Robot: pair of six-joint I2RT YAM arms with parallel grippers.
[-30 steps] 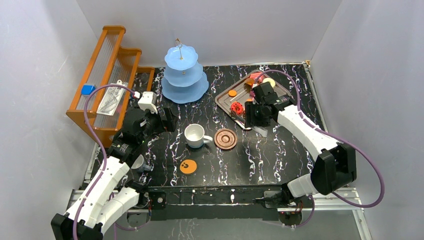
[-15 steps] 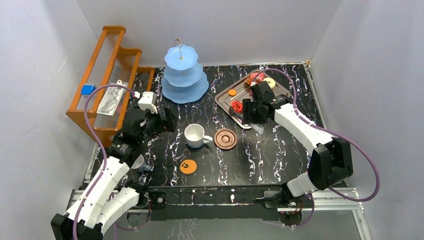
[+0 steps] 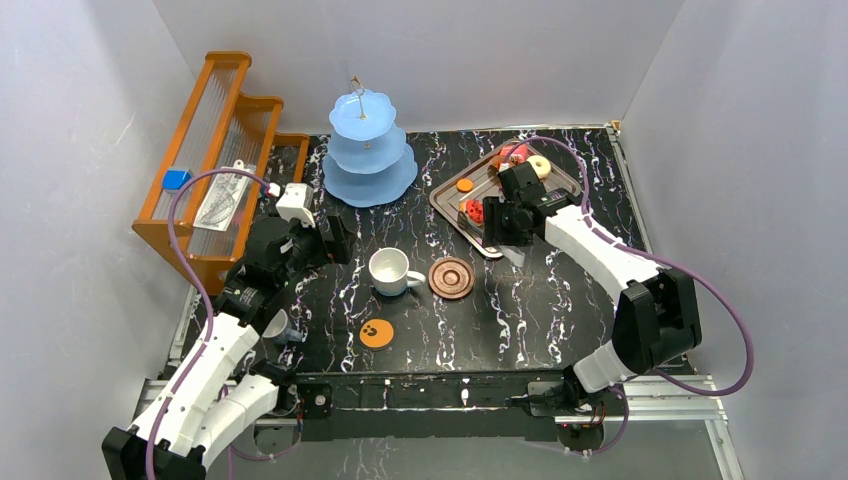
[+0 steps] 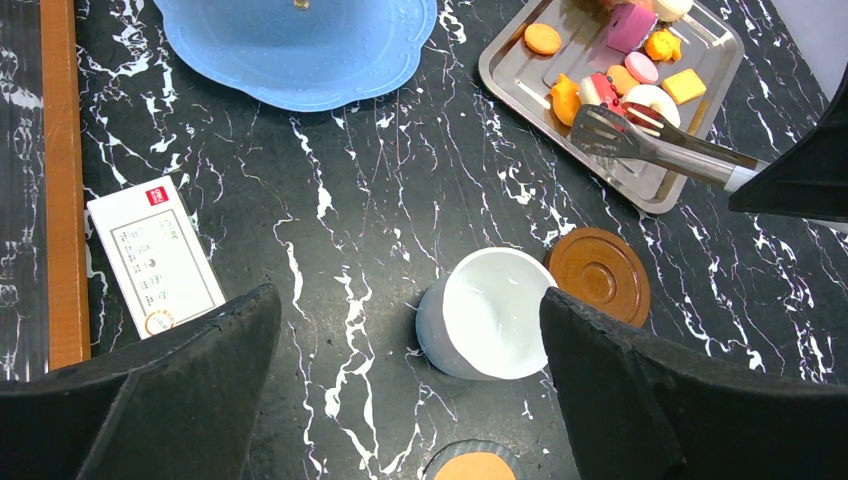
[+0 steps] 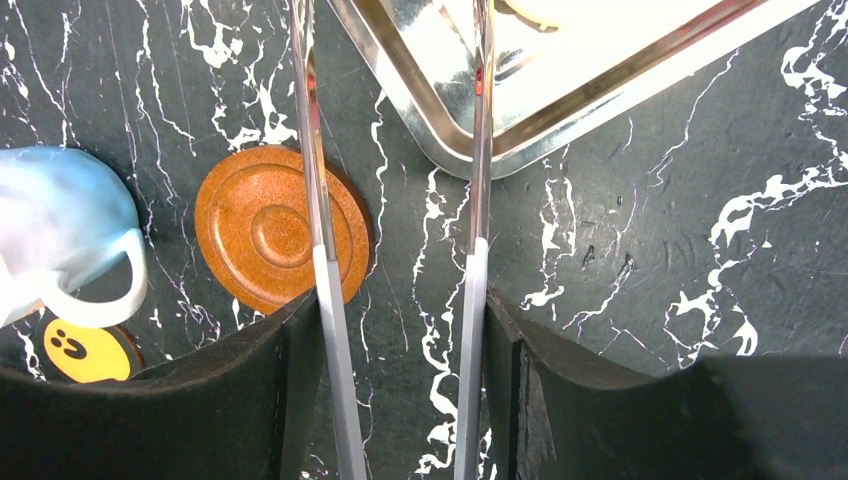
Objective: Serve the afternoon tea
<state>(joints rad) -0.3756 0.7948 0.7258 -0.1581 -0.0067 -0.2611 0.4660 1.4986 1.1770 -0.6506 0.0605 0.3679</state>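
Note:
The light-blue tiered stand [image 3: 369,150] rises at the back centre. Small pastries lie on the silver tray [image 3: 437,200]: a red one [image 3: 474,211], an orange one [image 3: 465,185], a pink one [image 3: 512,153] and a white donut [image 3: 540,165]. My right gripper [image 3: 500,225] holds metal tongs [image 5: 318,200], whose tips [image 4: 600,125] sit over the tray beside the red pastry [image 4: 605,88]. The white mug [image 3: 388,270] stands next to the brown saucer [image 3: 451,278]. My left gripper [image 4: 408,305] hangs open above the table, left of the mug [image 4: 490,315]. The grey cup [image 3: 278,326] is partly hidden under the left arm; the paw-print coaster [image 3: 376,333] lies near the front.
An orange wooden rack [image 3: 215,150] fills the back left, with a blue block [image 3: 176,179] on it. A white card [image 4: 155,255] lies on the black marble table [image 3: 560,300] beside the rack.
My right gripper has shifted the tongs slightly leftward and toward the back over the tray. The left arm has not moved.

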